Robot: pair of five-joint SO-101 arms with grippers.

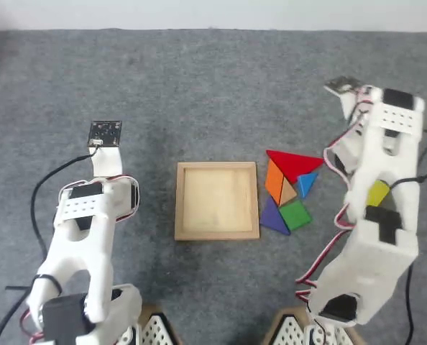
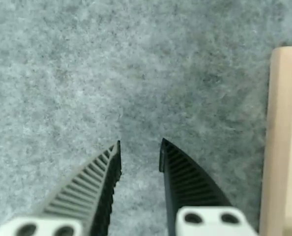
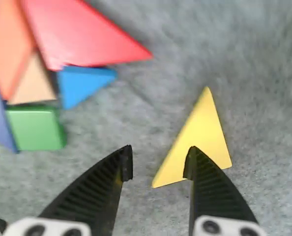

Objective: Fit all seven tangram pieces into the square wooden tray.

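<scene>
The square wooden tray (image 1: 181, 201) lies empty in the middle of the grey carpet; its rim (image 2: 282, 137) shows in the left wrist view. Just right of it, touching one another, lie a red triangle (image 1: 292, 164), an orange piece (image 1: 274, 180), a tan triangle (image 1: 288, 193), a small blue triangle (image 1: 307, 183), a green square (image 1: 295, 214) and a purple triangle (image 1: 272, 216). A yellow triangle (image 3: 200, 132) lies apart, farther right. My right gripper (image 3: 159, 157) is open over its near corner, one finger overlapping its edge. My left gripper (image 2: 140, 147) is open over bare carpet beside the tray.
Both arm bases stand at the near table edge, with cables trailing from each. The right arm's body (image 1: 379, 215) hangs over the yellow triangle (image 1: 377, 192) in the high view. Bare carpet stretches beyond the tray and to its left.
</scene>
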